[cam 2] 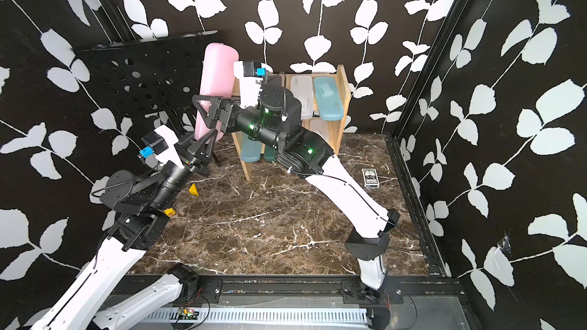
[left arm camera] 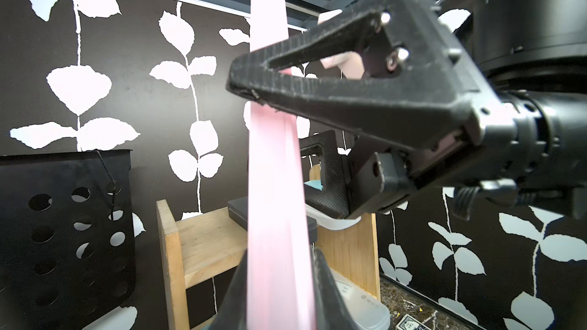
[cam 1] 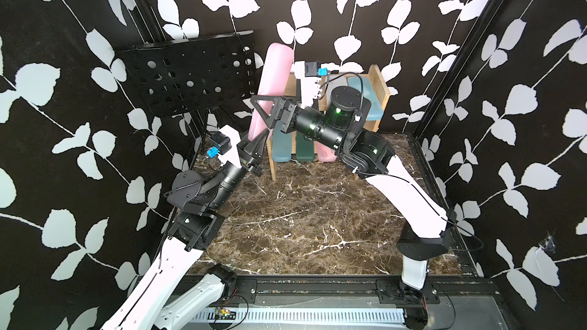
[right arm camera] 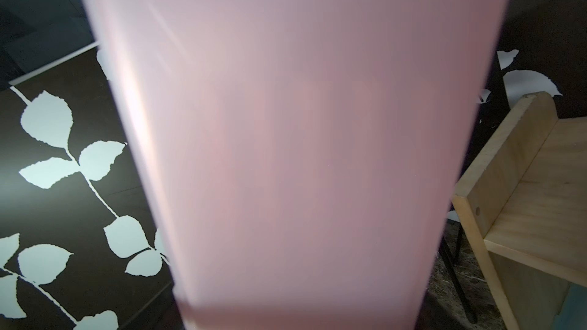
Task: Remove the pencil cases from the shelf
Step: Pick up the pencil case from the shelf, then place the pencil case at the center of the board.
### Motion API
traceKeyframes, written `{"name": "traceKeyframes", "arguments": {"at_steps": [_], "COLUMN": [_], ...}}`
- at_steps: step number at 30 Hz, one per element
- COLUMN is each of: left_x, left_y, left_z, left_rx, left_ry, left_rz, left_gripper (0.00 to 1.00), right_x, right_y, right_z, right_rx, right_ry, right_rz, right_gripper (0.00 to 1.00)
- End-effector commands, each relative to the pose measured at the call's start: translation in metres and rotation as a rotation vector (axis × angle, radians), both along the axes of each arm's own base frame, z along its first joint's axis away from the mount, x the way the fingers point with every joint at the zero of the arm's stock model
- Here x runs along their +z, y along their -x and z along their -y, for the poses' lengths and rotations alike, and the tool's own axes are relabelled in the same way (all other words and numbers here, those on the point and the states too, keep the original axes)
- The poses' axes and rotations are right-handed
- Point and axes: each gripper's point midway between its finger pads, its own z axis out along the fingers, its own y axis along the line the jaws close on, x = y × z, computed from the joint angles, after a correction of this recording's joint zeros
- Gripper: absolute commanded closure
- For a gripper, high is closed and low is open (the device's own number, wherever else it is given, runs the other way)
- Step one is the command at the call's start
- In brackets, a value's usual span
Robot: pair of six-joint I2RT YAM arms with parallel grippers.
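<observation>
1. Pink pencil case fills the right wrist view as a blur; the shelf shows beside it.
2. Left gripper is clamped on its lower end, holding it near upright, off the shelf, by the worktop's back edge.
3. Right gripper straddles its middle; whether those jaws press it, I cannot tell.
4. The left wrist view shows a black case on the upper tier; a top view shows a card box near the right edge.
</observation>
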Motion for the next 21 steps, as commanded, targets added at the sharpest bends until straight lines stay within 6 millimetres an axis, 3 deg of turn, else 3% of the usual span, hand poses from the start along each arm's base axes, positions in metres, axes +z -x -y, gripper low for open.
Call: {"name": "traceKeyframes", "arguments": {"at_steps": [1, 4, 8, 10, 13, 16, 21], "left_x": [0.009, 0.009, 0.008, 0.008, 0.007, 0.004, -0.008], "left_y": [0.008, 0.007, 0.005, 0.004, 0.003, 0.0, -0.006], "left_z": [-0.004, -0.005, -0.009, -0.01, -0.014, -0.019, -0.023], "left_rx": [0.001, 0.002, 0.022, 0.033, 0.06, 0.092, 0.126], "left_ry": [0.023, 0.033, 0.051, 0.051, 0.038, 0.032, 0.034], "left_rz": [0.036, 0.032, 0.022, 0.018, 0.008, -0.004, -0.041], "left_gripper": [1.0, 1.0, 0.33, 0.17, 0.07, 0.03, 0.01], "right_x": [0.027, 0.026, 0.011, -0.009, -0.051, -0.109, -0.23], "right_y": [0.006, 0.007, 0.004, 0.0, 0.002, 0.008, 0.027], "right_z": [0.014, 0.017, 0.03, 0.043, 0.074, 0.126, 0.241], "right_rx": [-0.003, -0.011, -0.063, -0.099, -0.142, -0.218, -0.347], "right_ry": [-0.075, -0.06, 0.041, 0.135, 0.283, 0.477, 0.846], "right_rz": [0.044, 0.048, 0.043, 0.021, -0.014, -0.085, -0.391], "right_gripper": [0.19, 0.24, 0.29, 0.32, 0.34, 0.34, 0.31]}}
